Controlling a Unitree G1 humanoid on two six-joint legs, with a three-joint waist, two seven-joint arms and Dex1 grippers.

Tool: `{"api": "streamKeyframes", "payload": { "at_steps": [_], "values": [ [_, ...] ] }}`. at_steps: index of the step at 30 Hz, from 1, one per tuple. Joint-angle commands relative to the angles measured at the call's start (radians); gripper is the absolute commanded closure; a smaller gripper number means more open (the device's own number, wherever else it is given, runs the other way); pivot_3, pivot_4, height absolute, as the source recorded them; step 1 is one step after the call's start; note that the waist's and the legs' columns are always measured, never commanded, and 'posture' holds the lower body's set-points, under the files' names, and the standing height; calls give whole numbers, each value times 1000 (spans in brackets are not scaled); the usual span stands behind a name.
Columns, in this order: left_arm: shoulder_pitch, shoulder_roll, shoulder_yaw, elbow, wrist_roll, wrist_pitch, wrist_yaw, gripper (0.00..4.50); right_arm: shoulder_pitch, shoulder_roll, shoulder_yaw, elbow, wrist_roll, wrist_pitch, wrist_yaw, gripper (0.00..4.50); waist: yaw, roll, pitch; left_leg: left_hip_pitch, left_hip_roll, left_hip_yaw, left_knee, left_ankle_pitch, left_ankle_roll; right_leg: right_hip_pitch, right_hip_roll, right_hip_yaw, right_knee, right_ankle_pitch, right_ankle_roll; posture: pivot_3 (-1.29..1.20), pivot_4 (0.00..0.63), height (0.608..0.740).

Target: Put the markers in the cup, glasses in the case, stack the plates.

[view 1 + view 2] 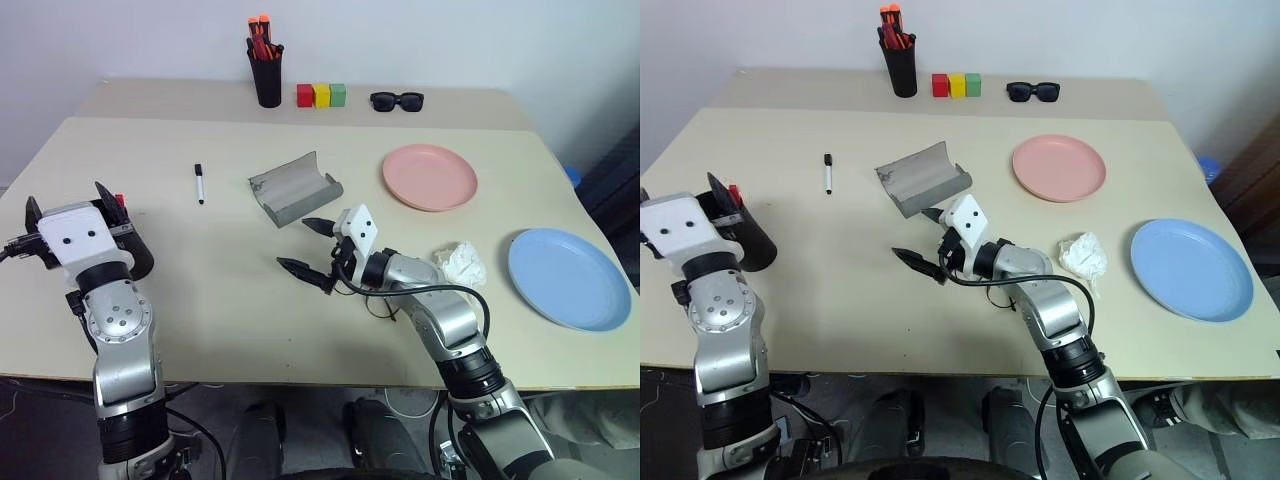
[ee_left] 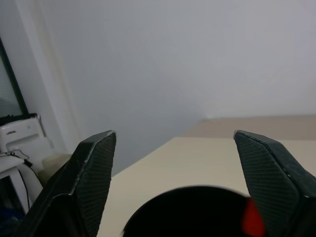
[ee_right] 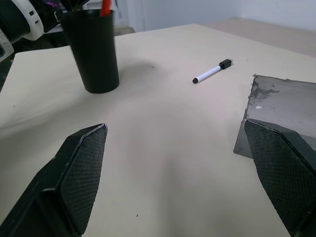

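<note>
Left gripper (image 2: pixel 173 182) spread wide just above cup (image 3: pixel 93 52), red marker (image 3: pixel 105 7) poking from its rim. Right gripper (image 1: pixel 312 250) also agape, empty, low over table (image 1: pixel 220 310); case (image 1: pixel 293 187) just beyond it, white marker (image 1: pixel 199 183) farther off toward the cup.

No readable text, label, brand, number or sign appears on anything here.

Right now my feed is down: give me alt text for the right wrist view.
The right gripper is open, hovering low over the beige table. Ahead stand the black cup with a red-orange marker in it, the white marker lying flat, and the open grey case.
</note>
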Motion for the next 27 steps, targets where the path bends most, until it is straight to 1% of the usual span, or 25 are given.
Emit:
{"api": "streamKeyframes", "payload": {
  "at_steps": [1,4,5,8,11,13,17,20,24,27],
  "values": [
    [-137,29,-38,-41,-40,23,-51,481,-11,6,-17,-37,16,-12,-10,0,6,0,0,0,0,0,0,0,0,0,0,0,0,0,0,0,150,725],
    [-284,52,-83,-6,-105,114,-145,481,-17,8,-20,-27,15,-15,-15,0,7,-2,0,-1,0,-1,1,0,0,1,0,-1,0,0,0,0,150,725],
    [-333,66,-107,23,-108,170,-176,229,-19,9,-20,-23,13,-18,-18,0,4,-1,0,0,-1,-1,1,0,0,1,0,-1,-1,0,0,0,150,725],
    [-450,77,-138,127,-127,383,-214,229,-24,13,-19,-12,9,-25,-24,0,-1,-1,-1,0,-1,-1,0,0,0,1,0,-1,-1,0,0,0,150,725],
    [-595,65,-122,331,-137,593,-173,229,-25,17,-20,-4,5,-34,-34,0,-5,-1,0,0,0,-1,-1,0,0,0,1,-1,0,0,0,0,150,725],
    [-683,68,-97,490,-120,676,-104,229,-22,18,-21,-4,4,-36,-39,0,-7,-1,0,0,0,-2,-1,0,0,0,2,-1,0,0,0,0,150,725],
    [-796,85,4,771,-180,693,-46,229,-12,15,-19,-13,4,-39,-48,0,-8,-1,0,-1,0,-2,-1,0,0,-1,1,-1,-1,0,0,0,150,725],
    [-853,109,38,941,-206,649,-35,229,-6,13,-20,-17,5,-39,-54,0,-5,-1,0,-1,0,-2,-1,0,0,-1,1,-1,-1,0,0,0,150,725],
    [-916,149,34,1146,-214,562,-43,229,-2,13,-21,-20,7,-38,-60,0,1,-1,0,-1,0,-1,-1,0,0,-1,1,-1,-1,0,0,0,150,725],
    [-952,170,18,1264,-215,498,-64,229,-3,13,-21,-19,8,-37,-63,0,3,-1,0,-1,-1,-1,-1,0,0,-1,0,-1,-1,0,0,0,150,725]
  ]
}}
